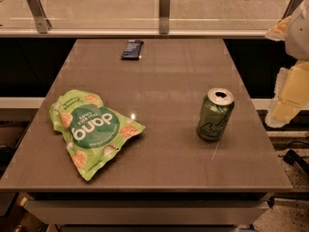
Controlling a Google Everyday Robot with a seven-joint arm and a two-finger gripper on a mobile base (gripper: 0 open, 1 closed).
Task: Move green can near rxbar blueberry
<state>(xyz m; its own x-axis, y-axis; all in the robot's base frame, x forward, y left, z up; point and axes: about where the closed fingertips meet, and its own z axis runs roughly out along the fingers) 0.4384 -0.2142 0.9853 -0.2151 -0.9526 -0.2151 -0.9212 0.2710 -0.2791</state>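
Hovering gripper (288, 100) beyond table (169, 81) right edge | green can (215, 114) upright, apart

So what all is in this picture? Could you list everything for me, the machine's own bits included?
green can: one, green with a silver top, upright on the table's right part.
rxbar blueberry: one, dark navy, flat near the table's far edge, left of centre.
snack bag: one, green, lying flat on the table's near left.
table: one, grey-brown, middle of the view.
glass barrier: one, clear, behind the table.
gripper: one, white and pale yellow, at the right edge of the view, beyond the table's side, apart from the can.
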